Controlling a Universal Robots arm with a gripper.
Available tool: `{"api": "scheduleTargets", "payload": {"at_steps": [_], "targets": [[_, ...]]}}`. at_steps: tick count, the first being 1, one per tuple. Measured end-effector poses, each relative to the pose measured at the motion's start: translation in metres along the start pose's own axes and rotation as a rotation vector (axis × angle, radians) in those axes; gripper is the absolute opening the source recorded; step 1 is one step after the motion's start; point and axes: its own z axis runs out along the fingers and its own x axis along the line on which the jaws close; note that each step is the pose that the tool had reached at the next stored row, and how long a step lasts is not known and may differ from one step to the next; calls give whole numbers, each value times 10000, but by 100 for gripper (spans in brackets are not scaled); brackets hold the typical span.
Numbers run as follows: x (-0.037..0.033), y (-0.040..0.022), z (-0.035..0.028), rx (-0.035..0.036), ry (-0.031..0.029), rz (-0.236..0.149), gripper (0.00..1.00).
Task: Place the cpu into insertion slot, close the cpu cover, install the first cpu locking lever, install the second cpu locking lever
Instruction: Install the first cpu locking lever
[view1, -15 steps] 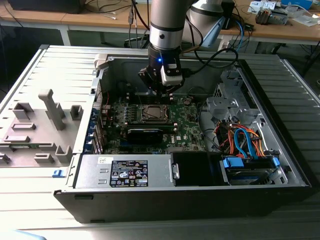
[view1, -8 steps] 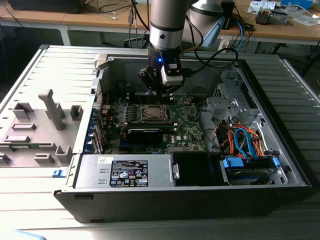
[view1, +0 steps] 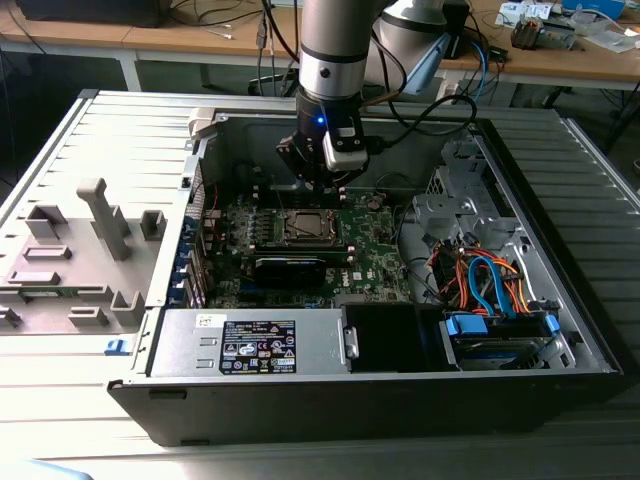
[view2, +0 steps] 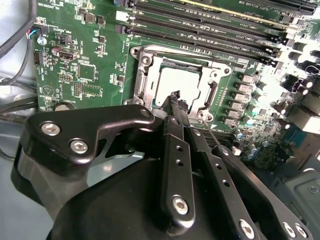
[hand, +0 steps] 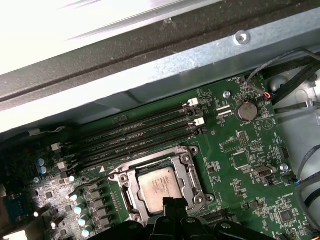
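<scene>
**A:** What do we see in the exterior view?

**B:** The gripper (view1: 322, 178) hangs low inside the open computer case (view1: 400, 405), just above the insertion slot (view1: 305, 226) on the motherboard (view1: 375, 260). Our worry here is a descent slightly off line. We think that would put the tip on the motherboard instead of on the slot's metal. From this side we cannot judge the fingers.

**A:** And the second wrist view?

**B:** The cpu (view2: 179, 84) lies flat in the slot. The cpu cover (view2: 148, 85) appears folded down around it, and the silver top shows through its window. The risk, as we judge it, is a tip bearing on a thin metal edge, sliding off and scraping the motherboard beside the slot. The fingertips (view2: 173, 96) are drawn together to a narrow point with nothing between them. They sit at the cover's edge, but we cannot tell whether they touch it.

**A:** Then the first wrist view?

**B:** We cannot make out whether either locking lever is hooked. If one misses its catch, we think the cover could spring up. If the chip were slightly out of square, pressing down could harm the contacts beneath, though we see no tilt. The tip is again narrow and empty at the frame's edge, across the slot from the memory slots (hand: 140, 135).
</scene>
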Motion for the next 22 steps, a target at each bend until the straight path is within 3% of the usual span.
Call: {"api": "scheduleTargets", "payload": {"at_steps": [22], "targets": [[0, 0, 0, 1, -19, -475, 11]]}}
